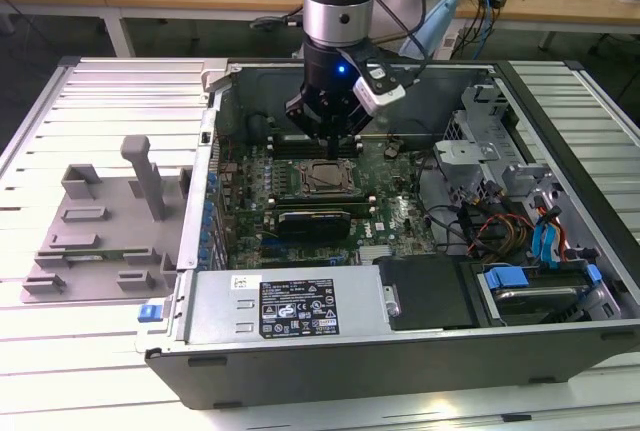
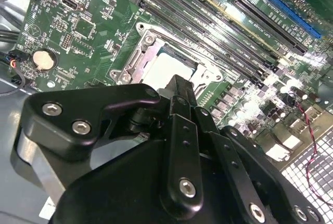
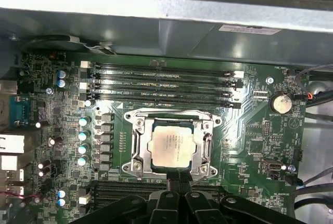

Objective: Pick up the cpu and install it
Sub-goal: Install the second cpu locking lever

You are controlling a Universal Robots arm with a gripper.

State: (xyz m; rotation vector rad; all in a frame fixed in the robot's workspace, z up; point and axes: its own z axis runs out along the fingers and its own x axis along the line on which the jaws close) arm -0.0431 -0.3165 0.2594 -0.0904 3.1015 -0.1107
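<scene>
Your gripper (image 3: 178,178) hangs just above socket (image 3: 136,154), fingers pressed together, empty; cpu (image 3: 172,144) seated flat directly beneath fingertips.

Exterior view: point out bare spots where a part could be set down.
The ribbed white table is bare beyond the grey plastic fixture, and again on the exterior view's right of the open black computer case. Inside, the green motherboard, the silver-topped square cpu under the black end effector, and the cables are crowded.

One cpu (image 3: 170,145); one socket (image 3: 136,146); one coin battery (image 3: 281,103); one gripper (image 3: 179,178)
</scene>
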